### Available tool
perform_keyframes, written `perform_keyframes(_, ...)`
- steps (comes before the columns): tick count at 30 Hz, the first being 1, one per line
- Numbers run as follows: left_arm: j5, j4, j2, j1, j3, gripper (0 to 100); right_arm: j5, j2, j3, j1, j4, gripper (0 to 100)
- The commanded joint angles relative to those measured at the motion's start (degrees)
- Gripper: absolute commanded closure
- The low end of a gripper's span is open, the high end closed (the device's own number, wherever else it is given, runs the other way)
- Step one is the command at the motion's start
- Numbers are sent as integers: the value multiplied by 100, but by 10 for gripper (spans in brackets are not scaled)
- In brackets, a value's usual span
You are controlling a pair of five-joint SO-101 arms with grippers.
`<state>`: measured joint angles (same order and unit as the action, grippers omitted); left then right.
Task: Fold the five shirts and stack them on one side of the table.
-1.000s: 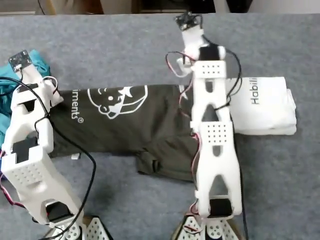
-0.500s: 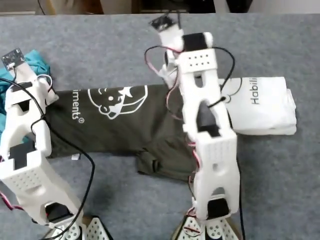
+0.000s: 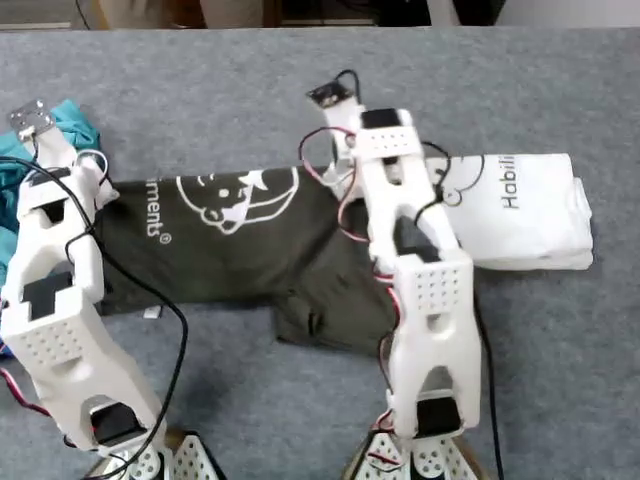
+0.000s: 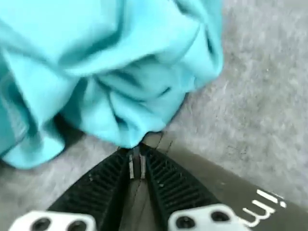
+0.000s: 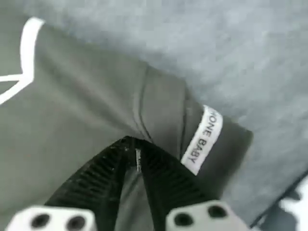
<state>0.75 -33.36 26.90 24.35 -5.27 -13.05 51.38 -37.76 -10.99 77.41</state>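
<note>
Both grippers are pinching the dark shirt's far edge, one toward each end.

The left gripper [image 4: 136,161] is sitting shut on the corner of the dark shirt [image 3: 230,250], with the crumpled teal shirt [image 4: 96,72] bunching just beyond its tips. The right gripper [image 5: 134,156] is also clamping shut, on a fold of the same edge just beside the sewn label [image 5: 202,139]. The shirt is lying flat on the desk [image 3: 200,90], long axis running arm to arm and the free edge lying toward the arm bases. The fold looks like it's going across that axis, with the left arm staying nearly still while the right arm moves toward the bases. The white folded shirt [image 3: 520,215] is sitting on the right arm's side, against the dark one.
</note>
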Motion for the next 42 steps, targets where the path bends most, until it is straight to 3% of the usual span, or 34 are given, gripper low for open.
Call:
perform_keyframes(1, -387, -387, 198, -97, 695, 981, 9, 400, -1262, 435, 193, 995)
perform_keyframes(10, -308, -633, 497, -18, 1204, 981, -18, 1051, -4057, -215, 2462, 995)
perform_keyframes(15, 53, -686, 286, 176, 1134, 981, -316, 453, -4382, -312, 2514, 996)
perform_keyframes(18, 97, -765, -127, 220, 862, 982, -615, -611, -3064, -532, 2532, 996)
perform_keyframes(21, 246, -624, -787, 176, 316, 982, -941, -2070, -840, -866, 2505, 996)
perform_keyframes(25, 211, 378, -1842, -9, -1134, 982, -1143, -3618, 1982, -1200, 2154, 995)
perform_keyframes(29, 202, 1565, -2844, -237, -2655, 981, -1143, -4532, 3890, -1218, 1345, 995)
perform_keyframes(33, 211, 2541, -3143, -255, -3411, 981, -1143, -4673, 4901, -1323, 967, 995)
perform_keyframes(42, 237, 2646, -2642, -246, -3112, 981, -1108, -4673, 5947, -1833, 132, 995)
